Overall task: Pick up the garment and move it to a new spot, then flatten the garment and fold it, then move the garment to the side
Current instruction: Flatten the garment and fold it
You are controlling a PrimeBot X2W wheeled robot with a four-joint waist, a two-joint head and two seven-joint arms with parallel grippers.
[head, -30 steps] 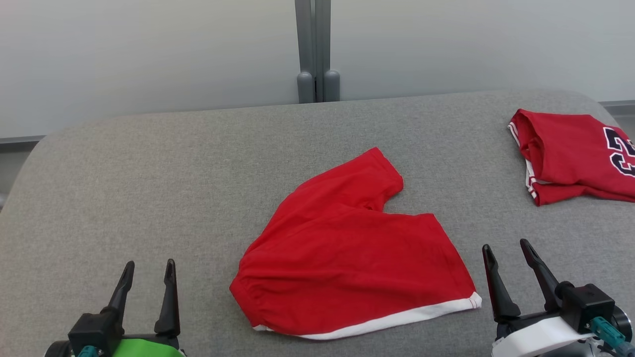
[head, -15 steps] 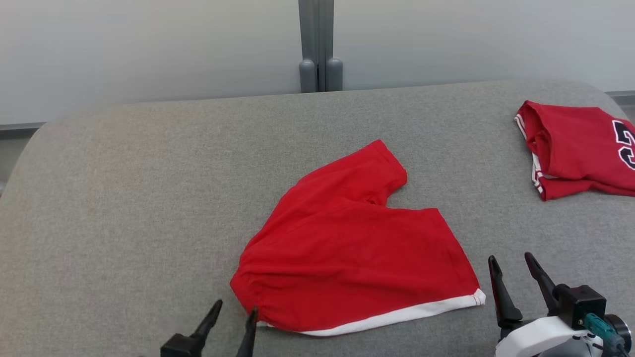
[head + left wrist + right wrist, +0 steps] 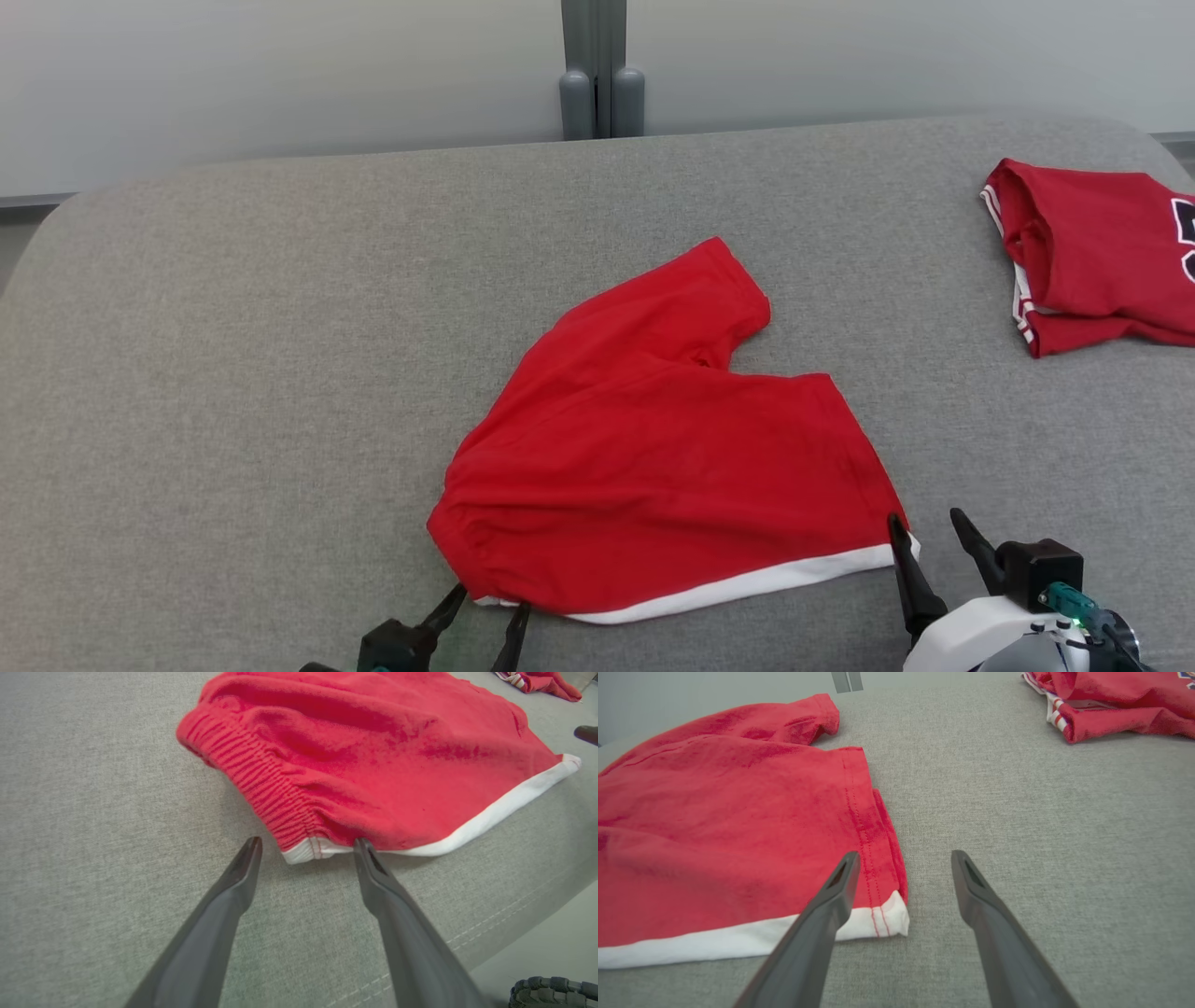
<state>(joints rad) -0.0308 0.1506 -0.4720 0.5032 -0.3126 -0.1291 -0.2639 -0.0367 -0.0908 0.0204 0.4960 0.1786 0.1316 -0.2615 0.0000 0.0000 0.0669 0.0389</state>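
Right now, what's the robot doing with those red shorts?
The robot is lining up to pick up the red shorts, which lie on the grey padded surface. Its left gripper is open at the corner where the waistband meets the white trim. Its right gripper is open at the other white-trimmed corner. Neither has closed on the cloth yet. A red jersey lies off at the far right.

My grey cloth surface (image 3: 233, 327) carries red shorts (image 3: 653, 467); a red jersey (image 3: 1092, 252) lies well right of the shorts.
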